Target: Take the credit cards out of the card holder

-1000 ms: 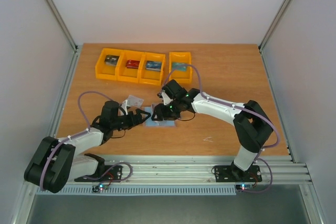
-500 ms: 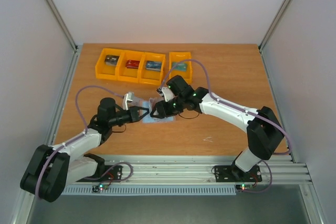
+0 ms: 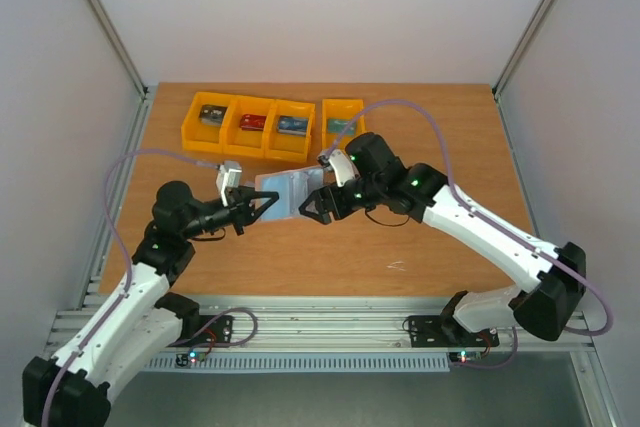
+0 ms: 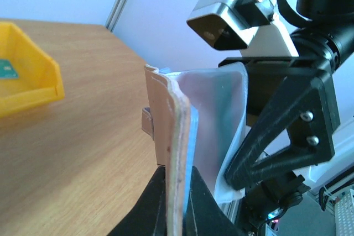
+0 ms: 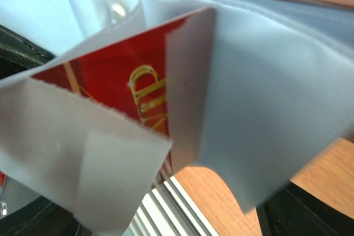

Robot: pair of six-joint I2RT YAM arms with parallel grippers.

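Observation:
My left gripper [image 3: 262, 204] is shut on the card holder [image 3: 285, 190] and holds it up off the table, opened toward the right arm. In the left wrist view the holder's pinkish edge [image 4: 176, 136] stands upright, clamped between my left gripper's [image 4: 178, 173] black fingers. Its pale blue plastic sleeves fan out to the right. My right gripper [image 3: 312, 202] is at the holder's other side, jaws wide apart, one finger [image 4: 276, 131] against a sleeve. In the right wrist view a red credit card [image 5: 127, 92] with gold marks sits in a clear sleeve [image 5: 265, 98].
A row of three orange bins [image 3: 247, 127] and a fourth bin [image 3: 343, 127] stand at the back of the wooden table, each with a small item inside. One bin's corner [image 4: 22, 87] shows in the left wrist view. A small white scrap [image 3: 397, 267] lies front right.
The left gripper closed on the card holder and lifted it off the table. The right arm rose with it, and its jaws have spread wider.

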